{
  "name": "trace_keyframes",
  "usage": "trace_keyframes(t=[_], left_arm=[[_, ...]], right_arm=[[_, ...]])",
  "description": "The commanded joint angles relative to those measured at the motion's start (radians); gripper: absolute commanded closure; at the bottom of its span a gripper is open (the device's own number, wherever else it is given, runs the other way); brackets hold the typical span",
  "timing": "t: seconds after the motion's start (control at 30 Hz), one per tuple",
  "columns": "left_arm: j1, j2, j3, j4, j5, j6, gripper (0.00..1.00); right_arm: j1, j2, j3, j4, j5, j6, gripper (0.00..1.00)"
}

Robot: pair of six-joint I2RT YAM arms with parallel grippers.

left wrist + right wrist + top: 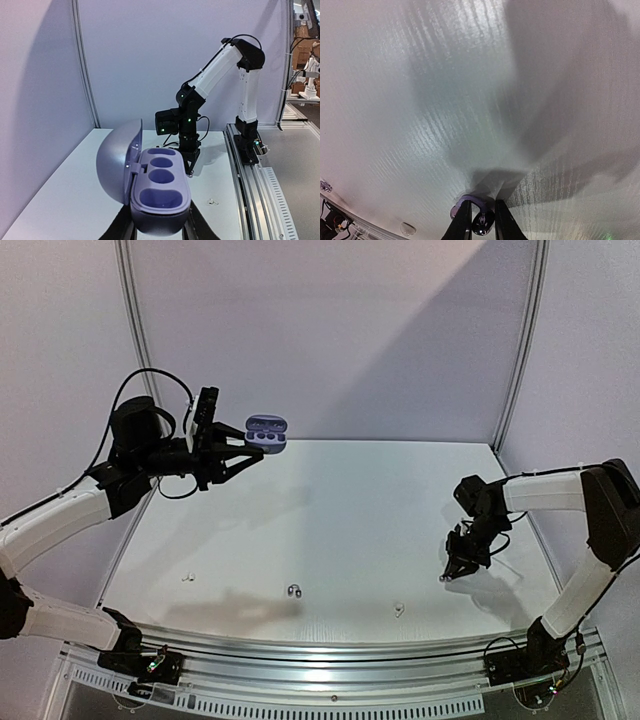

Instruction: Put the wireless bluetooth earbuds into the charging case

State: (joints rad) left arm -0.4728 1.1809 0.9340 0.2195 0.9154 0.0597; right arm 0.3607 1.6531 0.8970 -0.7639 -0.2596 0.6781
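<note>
The right gripper is pinching its fingers narrowly on a tiny glossy dark grey earbud, down at the white table. The left gripper is clamping the open lavender plastic charging case in the air over the table's far left. The case's long axis is running from the left wrist toward the right arm, with the wells facing up. To my eye, the earbud wants lifting slowly, then lowering straight into a matching well.

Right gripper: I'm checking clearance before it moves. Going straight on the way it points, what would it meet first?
The table, seemingly just beneath it. The dark earbud pinched in the right gripper would likely touch first. How big the gap is cannot be told.
</note>
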Motion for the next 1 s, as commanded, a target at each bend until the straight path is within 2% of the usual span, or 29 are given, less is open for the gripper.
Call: trace_keyframes(t=[0.0,0.4,0.63,0.83,0.97], left_arm=[[0.008,0.006,0.014,-0.002,0.003,0.014,1.00],[0.008,0.001,0.006,0.004,-0.030,0.004,1.00],[0.008,0.000,-0.007,0.043,-0.168,-0.043,1.00],[0.004,0.006,-0.012,0.124,-0.254,-0.037,1.00],[-0.006,0.020,-0.033,0.209,-0.296,-0.017,1.00]], right_arm=[[0.032,0.025,0.040,-0.038,0.056,-0.002,0.85],[0.101,0.026,0.178,-0.116,0.141,-0.059,0.97],[0.184,-0.021,0.444,-0.139,0.230,-0.134,1.00],[0.292,-0.057,0.724,-0.047,0.337,-0.226,1.00],[0.399,-0.089,0.821,0.164,0.426,-0.333,1.00]])
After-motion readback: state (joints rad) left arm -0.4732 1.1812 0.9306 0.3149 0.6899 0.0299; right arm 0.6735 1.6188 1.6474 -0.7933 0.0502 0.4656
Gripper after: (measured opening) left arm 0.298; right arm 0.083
